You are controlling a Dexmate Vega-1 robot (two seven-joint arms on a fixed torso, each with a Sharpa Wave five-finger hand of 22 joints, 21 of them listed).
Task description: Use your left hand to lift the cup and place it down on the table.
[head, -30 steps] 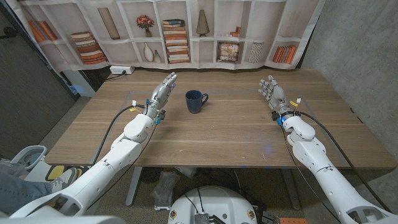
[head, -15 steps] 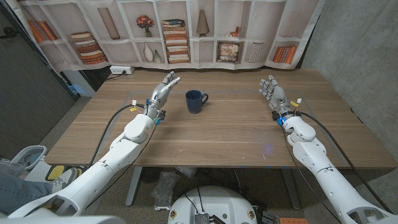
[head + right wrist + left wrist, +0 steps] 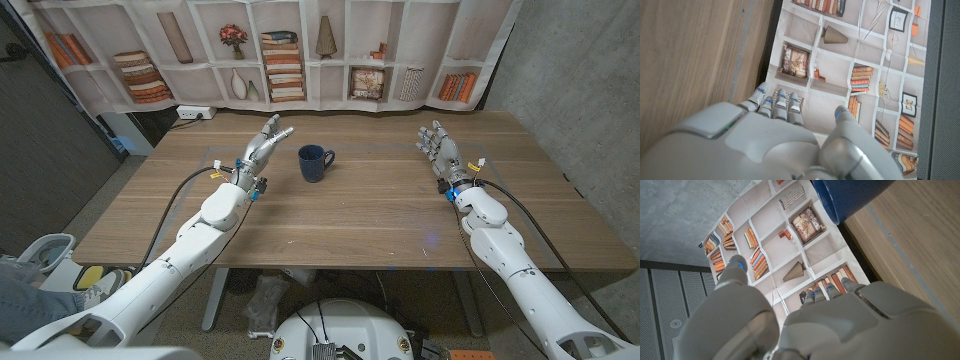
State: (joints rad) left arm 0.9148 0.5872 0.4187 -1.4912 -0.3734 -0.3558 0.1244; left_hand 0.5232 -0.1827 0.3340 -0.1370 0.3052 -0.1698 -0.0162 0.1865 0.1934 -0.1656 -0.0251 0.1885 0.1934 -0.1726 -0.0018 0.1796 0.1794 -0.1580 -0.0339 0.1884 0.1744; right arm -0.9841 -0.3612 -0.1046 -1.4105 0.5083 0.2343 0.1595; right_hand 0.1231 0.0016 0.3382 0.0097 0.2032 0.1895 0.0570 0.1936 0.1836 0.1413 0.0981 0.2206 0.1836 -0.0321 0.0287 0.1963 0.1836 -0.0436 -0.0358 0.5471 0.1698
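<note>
— What's the left hand [image 3: 262,143] doing?
— Its smooth grey fingers are spread apart, holding nothing, just left of the mug [image 3: 315,162] and not touching it.
— And the mug?
— Glossy dark blue, cylindrical, upright in the upper middle of the wood-grain bench [image 3: 350,215], handle to the right.
— The right hand [image 3: 437,148]?
— Empty at upper right, fingers loosely apart.

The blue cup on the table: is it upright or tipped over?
Upright. The blue cup stands on its base on the table, rim up, handle sideways.
</note>
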